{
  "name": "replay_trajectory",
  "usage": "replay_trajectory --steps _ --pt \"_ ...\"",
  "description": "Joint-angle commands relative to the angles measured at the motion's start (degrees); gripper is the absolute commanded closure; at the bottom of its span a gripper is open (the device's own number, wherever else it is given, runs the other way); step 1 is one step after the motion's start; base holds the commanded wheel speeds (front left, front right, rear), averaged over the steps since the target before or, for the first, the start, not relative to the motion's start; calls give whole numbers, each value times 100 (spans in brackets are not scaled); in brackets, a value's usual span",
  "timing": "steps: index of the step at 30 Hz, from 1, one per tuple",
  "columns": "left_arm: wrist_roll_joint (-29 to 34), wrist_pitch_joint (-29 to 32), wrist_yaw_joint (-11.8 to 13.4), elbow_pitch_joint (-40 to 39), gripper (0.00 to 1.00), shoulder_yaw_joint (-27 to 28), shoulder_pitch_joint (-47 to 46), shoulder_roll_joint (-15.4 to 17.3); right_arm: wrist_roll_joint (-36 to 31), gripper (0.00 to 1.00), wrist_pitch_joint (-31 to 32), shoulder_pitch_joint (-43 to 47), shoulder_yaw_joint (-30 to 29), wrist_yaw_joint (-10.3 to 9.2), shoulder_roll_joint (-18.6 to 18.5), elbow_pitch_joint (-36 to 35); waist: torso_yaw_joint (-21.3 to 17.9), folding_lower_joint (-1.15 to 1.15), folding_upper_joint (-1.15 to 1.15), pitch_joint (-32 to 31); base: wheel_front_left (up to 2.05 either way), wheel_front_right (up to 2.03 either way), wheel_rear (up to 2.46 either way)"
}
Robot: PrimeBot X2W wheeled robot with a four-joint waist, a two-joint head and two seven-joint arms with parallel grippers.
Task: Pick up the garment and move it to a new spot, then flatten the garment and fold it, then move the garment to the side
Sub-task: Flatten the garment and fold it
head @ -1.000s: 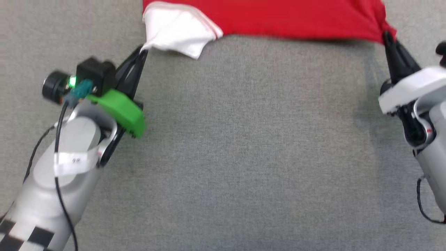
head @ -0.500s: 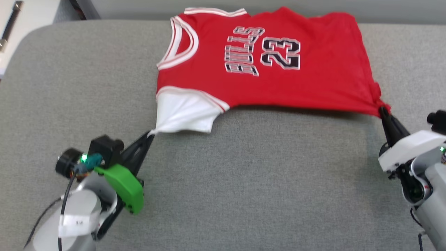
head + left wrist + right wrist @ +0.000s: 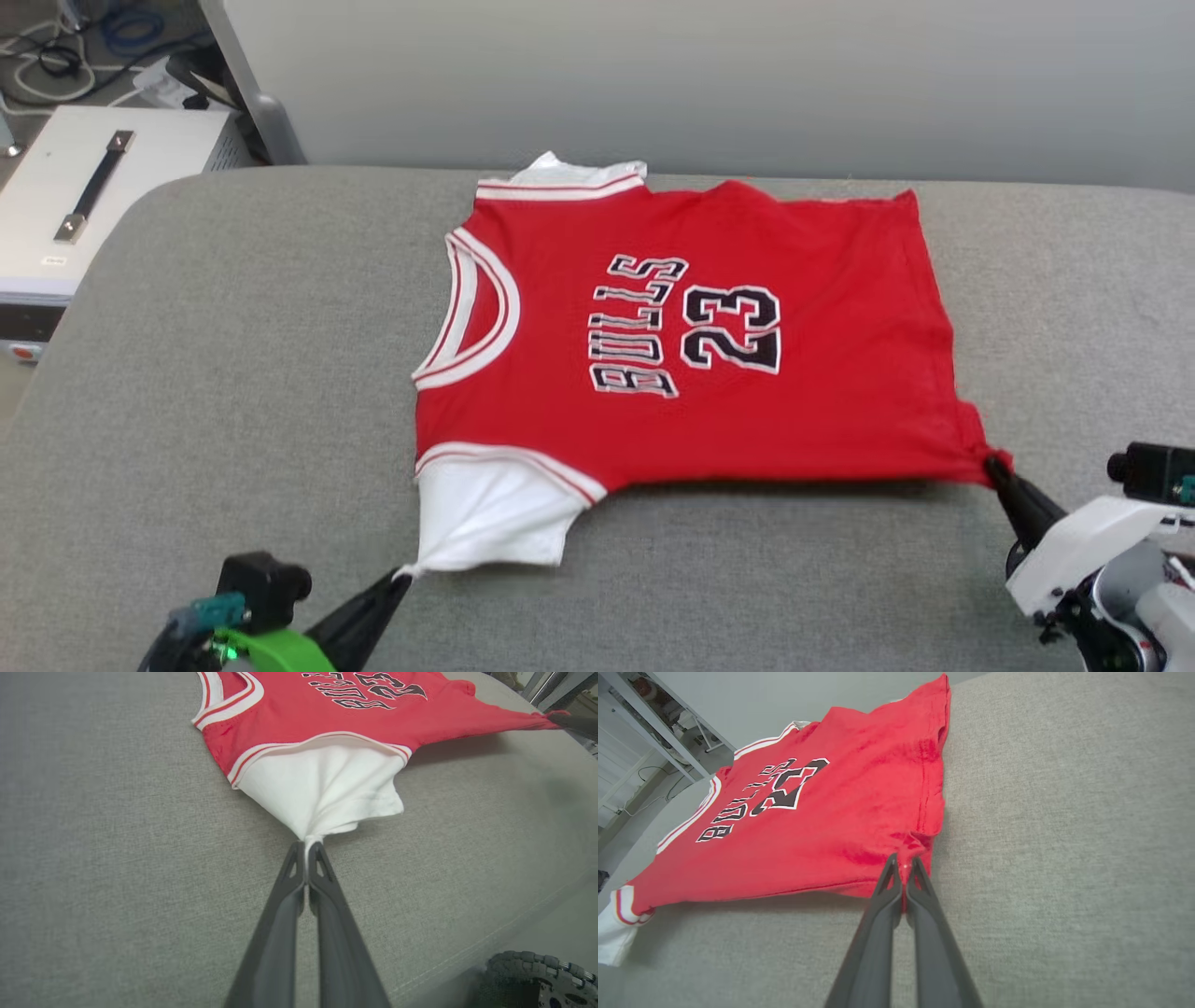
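Observation:
The garment (image 3: 691, 373), a red jersey with white sleeves, striped trim and a black 23, lies spread face up on the grey cushioned surface (image 3: 233, 373), collar toward the left. My left gripper (image 3: 400, 577) is shut on the tip of the near white sleeve (image 3: 322, 788), pulling it to a point (image 3: 308, 843). My right gripper (image 3: 995, 465) is shut on the near hem corner (image 3: 903, 858) of the garment (image 3: 808, 826). The near edge is stretched taut between the two grippers and lifted slightly, with a shadow under it.
A white metal box (image 3: 84, 196) with a handle stands off the surface at the far left, with cables behind it. A pale wall runs along the back. A black wheel (image 3: 537, 975) shows below the surface's near edge in the left wrist view.
The head camera has tilted up, so the whole jersey and the back wall have come into view. Both grippers have kept their hold on the sleeve and the hem corner.

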Motion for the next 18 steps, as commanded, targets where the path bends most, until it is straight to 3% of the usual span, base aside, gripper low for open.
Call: replay_trajectory --steps 1,9,18 --pt "-99 -24 0 -51 100 -5 248 98 60 100 75 184 52 -4 -21 -120 -109 1 0 -329 0 0 0" --pt "-789 -32 -4 -667 100 -49 1350 374 242 100 543 1427 -5 -4 -483 -1047 -234 1 0 -764 0 0 0" --pt "-946 -268 138 -978 100 57 1838 557 178 100 785 2232 -376 -4 -603 -1621 -255 1 0 -825 0 0 0"
